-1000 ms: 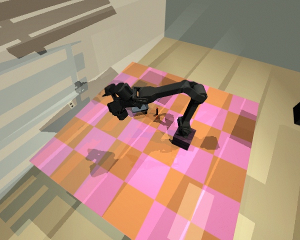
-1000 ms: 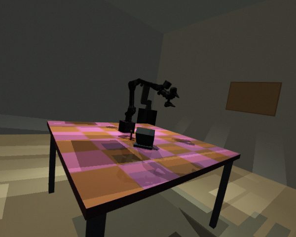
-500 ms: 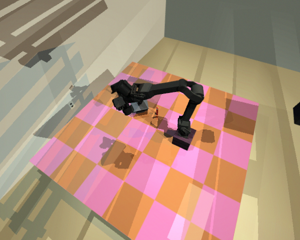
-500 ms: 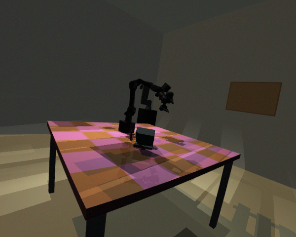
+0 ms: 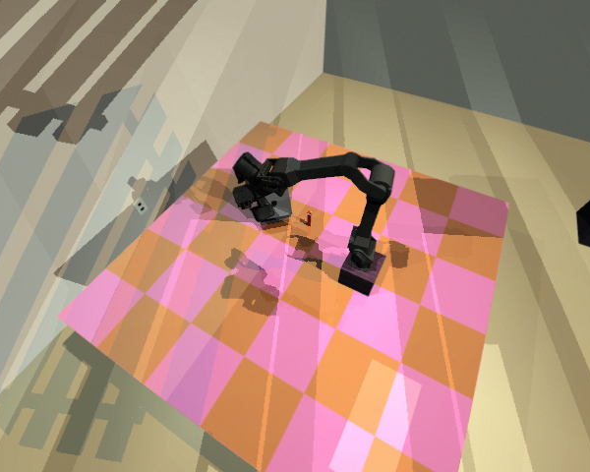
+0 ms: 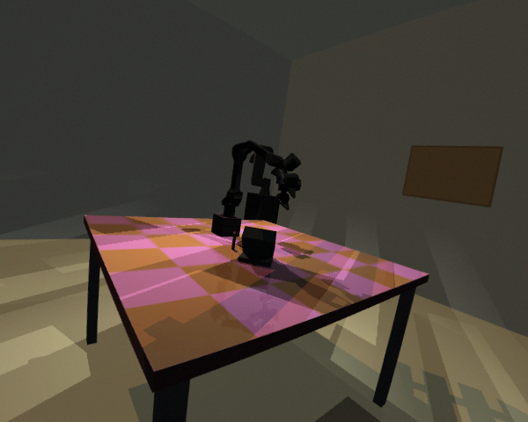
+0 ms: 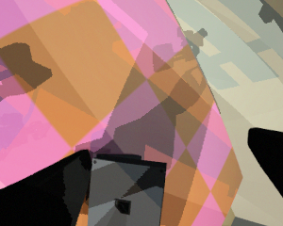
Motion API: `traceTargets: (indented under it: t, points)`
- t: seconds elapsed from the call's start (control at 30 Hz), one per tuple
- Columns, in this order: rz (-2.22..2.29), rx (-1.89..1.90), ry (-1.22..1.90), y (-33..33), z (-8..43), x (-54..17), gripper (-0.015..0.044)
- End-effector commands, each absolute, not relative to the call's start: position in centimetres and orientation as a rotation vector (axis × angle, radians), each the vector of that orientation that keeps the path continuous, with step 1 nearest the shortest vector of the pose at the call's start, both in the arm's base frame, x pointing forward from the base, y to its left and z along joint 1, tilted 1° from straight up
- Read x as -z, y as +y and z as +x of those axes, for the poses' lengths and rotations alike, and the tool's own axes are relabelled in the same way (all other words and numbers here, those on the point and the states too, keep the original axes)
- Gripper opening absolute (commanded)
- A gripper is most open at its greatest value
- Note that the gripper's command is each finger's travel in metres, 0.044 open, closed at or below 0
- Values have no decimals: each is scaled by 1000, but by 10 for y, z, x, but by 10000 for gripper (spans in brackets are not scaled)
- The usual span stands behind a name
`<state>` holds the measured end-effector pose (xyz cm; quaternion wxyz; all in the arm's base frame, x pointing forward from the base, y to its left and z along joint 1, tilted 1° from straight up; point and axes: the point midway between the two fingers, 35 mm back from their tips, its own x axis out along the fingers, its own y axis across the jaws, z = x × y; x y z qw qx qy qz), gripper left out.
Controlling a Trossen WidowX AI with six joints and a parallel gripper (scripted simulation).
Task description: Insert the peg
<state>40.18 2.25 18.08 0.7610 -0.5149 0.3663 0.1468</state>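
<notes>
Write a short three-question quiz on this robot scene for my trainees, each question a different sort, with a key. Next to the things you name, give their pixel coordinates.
1. True or false: the peg (image 5: pixel 308 218) (image 6: pixel 233 241) is already in the hole (image 7: pixel 123 206).
2. Multiple choice: how does the gripper (image 5: pixel 253 206) (image 6: pixel 292 198) stand?
A. Shut on the peg
B. Open, holding nothing
C. Shut on nothing
3. Fill in the blank: the tabletop (image 5: pixel 382 324) (image 6: pixel 150 290) is checkered in orange and ____.

Key: 1. False; 2. B; 3. pink
</notes>
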Motion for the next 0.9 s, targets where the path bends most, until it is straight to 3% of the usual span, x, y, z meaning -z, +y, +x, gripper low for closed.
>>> traceTargets:
  t: [0.0, 0.87]
  points:
    - [-1062, -321, 871, 6, 396, -164, 440]
    - [-619, -257, 1283, -88, 335, -83, 440]
